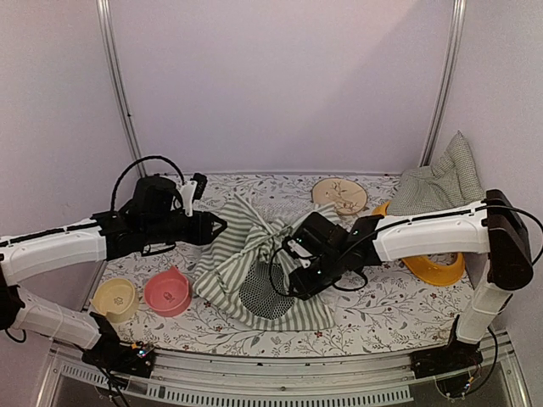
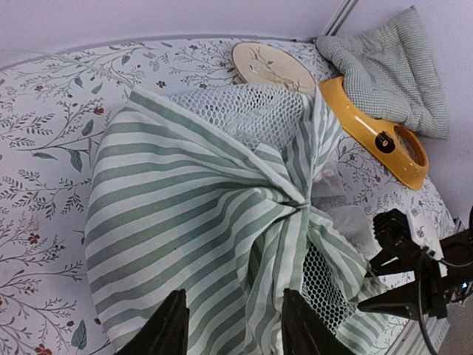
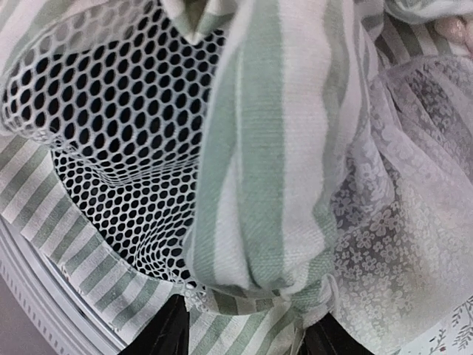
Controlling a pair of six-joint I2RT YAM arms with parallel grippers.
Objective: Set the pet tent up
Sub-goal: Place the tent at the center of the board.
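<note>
The tent (image 1: 254, 267) lies collapsed in the middle of the table (image 1: 382, 318), a crumpled heap of striped cloth with its mesh window (image 1: 265, 292) facing up near the lower centre of the overhead view. Nothing of it stands yet, so I'd say the job is barely begun.

The left gripper (image 2: 235, 329) hangs over the heap's left side, jaws spread with nothing between them, just striped cloth below. It looks placed to come down on that edge and hold the fabric flat or draw it outward.

The right gripper (image 3: 247, 334) is pushed right into the heap, beside the window. Its jaws stand apart with a fat fold of stripes bunched in the gap and lace (image 3: 399, 222) spilling to the right. Whether the pads are biting that fold or only straddling it, I can't tell.

The cushion (image 1: 441, 182) leans in the upper right corner and two bowls (image 1: 167, 291) sit at lower left, the pink one right beside the tent.
</note>
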